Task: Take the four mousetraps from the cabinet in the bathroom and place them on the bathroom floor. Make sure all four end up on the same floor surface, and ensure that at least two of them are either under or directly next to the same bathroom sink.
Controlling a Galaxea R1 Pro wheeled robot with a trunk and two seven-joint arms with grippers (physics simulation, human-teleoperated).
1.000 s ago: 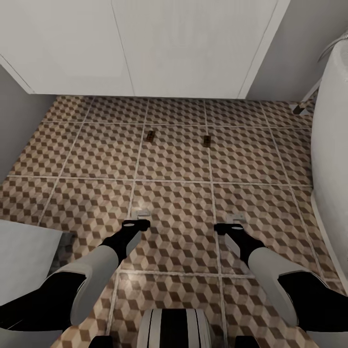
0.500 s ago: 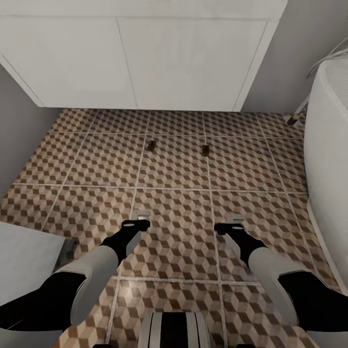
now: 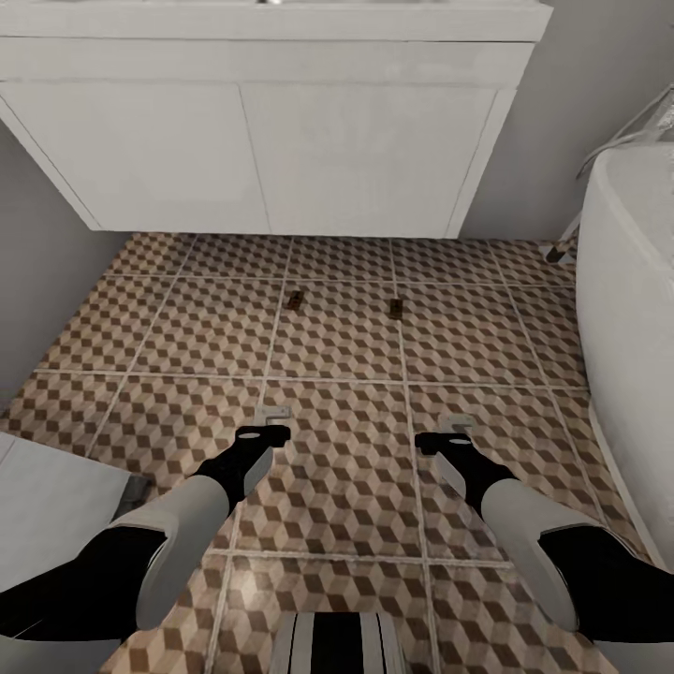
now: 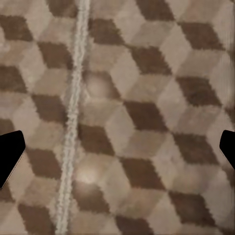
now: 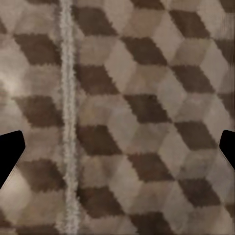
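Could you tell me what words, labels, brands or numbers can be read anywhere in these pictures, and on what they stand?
There is no readable text.
The white vanity, the bathtub, the patterned floor tiles and both arms are blank.
The two mousetraps on the floor are too small to show any marking.

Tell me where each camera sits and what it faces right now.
Head view: on the head, looking down at the tiled floor, two mousetraps and the white vanity; both arms, left hand, right hand.
Left wrist view: above floor tiles; dark fingertips at the edges.
Right wrist view: likewise; fingertips.
Shared: the tiled floor.
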